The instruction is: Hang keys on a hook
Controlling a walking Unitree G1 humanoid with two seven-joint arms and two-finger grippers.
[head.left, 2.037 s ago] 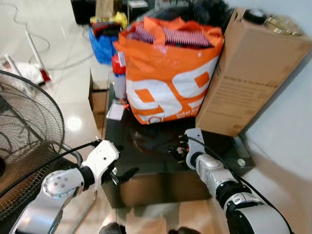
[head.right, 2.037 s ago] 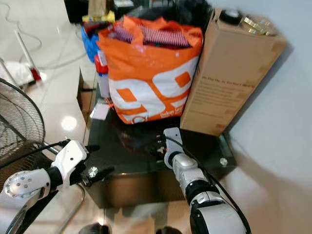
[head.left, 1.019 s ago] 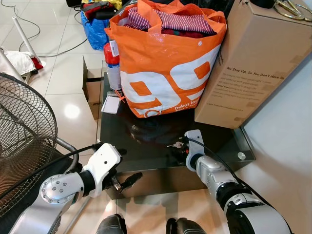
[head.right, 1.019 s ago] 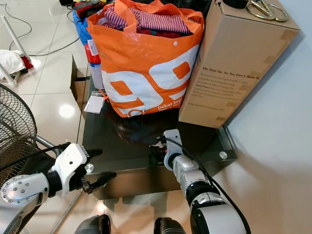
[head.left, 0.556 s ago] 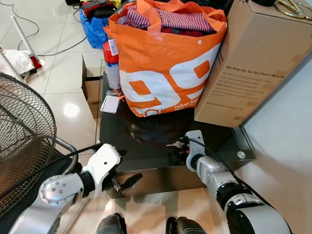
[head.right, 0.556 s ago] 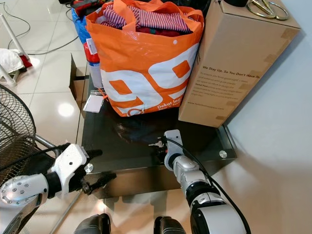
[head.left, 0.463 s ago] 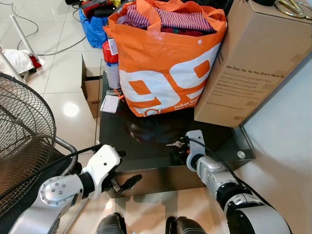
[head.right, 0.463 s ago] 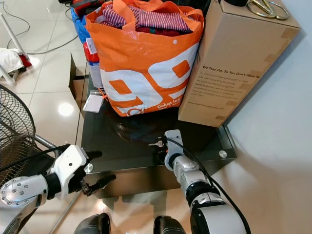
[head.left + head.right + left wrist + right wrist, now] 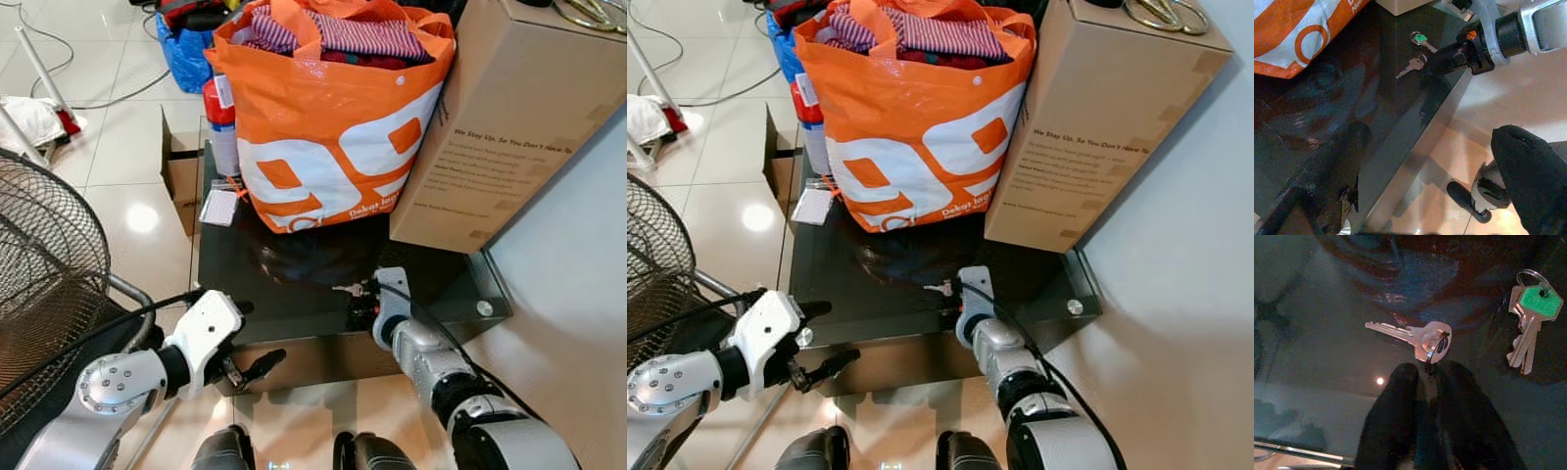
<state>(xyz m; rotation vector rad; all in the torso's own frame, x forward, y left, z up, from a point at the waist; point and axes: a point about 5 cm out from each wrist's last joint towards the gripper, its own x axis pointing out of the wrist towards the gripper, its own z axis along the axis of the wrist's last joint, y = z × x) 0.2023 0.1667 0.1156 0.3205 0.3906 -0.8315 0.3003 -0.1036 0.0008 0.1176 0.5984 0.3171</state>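
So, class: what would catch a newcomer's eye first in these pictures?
Probably the big orange bag stuffed with clothes, standing on the dark glass table beside a tall cardboard box. Next, the right gripper at the table's front edge, jaws slightly open around the ring of a silver key, with a green-tagged key bunch lying nearby.

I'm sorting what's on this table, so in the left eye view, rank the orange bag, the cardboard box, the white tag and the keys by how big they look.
1. orange bag
2. cardboard box, close behind and cut off at the edge, so this order is unsure
3. white tag
4. keys, tiny, at the right gripper

Two sets of keys (image 9: 1410, 337) (image 9: 1530, 320), one orange bag (image 9: 328, 117), two cardboard boxes (image 9: 495, 127), one fan (image 9: 44, 284).
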